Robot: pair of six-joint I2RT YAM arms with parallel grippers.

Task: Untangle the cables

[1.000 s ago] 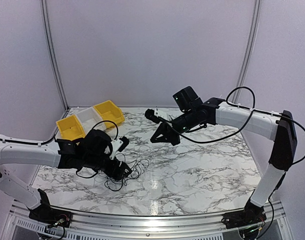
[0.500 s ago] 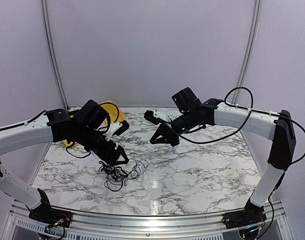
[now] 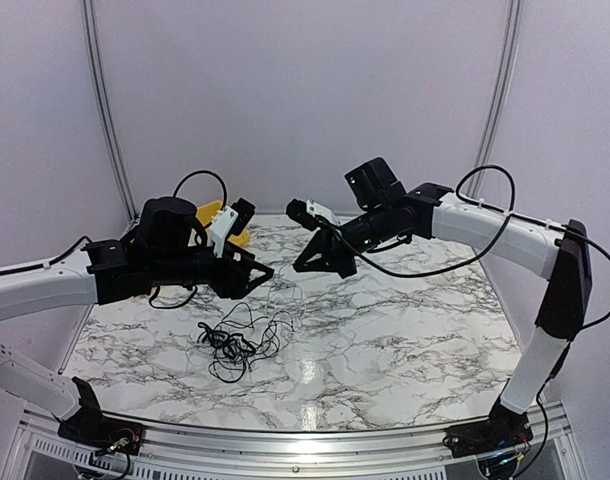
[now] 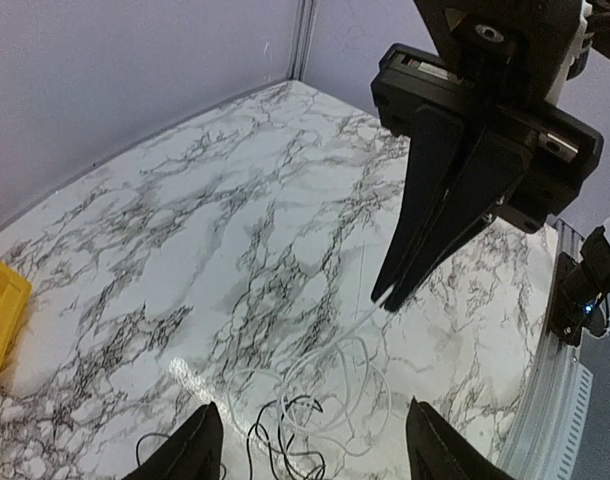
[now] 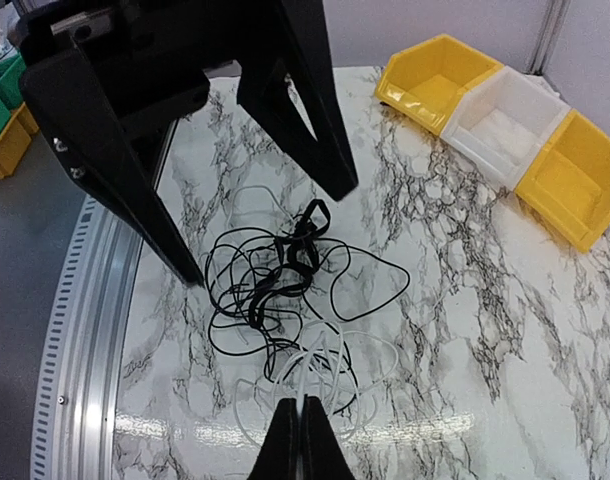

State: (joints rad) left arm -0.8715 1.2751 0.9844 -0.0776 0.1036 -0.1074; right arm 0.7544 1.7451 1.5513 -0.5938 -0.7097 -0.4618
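The cables lie in the middle of the marble table: a black tangle (image 3: 233, 342) (image 5: 275, 280) and thin white loops (image 5: 330, 365) (image 4: 355, 385) overlapping its edge. My right gripper (image 3: 301, 267) (image 5: 301, 420) hangs above the pile, shut on a strand of the white cable that runs up from the loops. Raised off the table to the left of it, my left gripper (image 3: 257, 278) (image 4: 315, 450) is open and holds nothing. Its fingers (image 5: 135, 190) spread wide over the black tangle. In the left wrist view the right gripper's shut tip (image 4: 390, 298) pinches the white strand.
A row of bins stands at the back left: yellow (image 5: 435, 75), white (image 5: 505, 115), yellow (image 5: 575, 175). The left arm hides most of them from above, leaving one yellow bin (image 3: 217, 213) showing. A metal rail (image 5: 75, 330) edges the table's near side.
My left gripper has lifted off the black tangle and swung up and right toward the right gripper, its jaws narrowing somewhat. The right gripper has shifted slightly, still holding the white strand.
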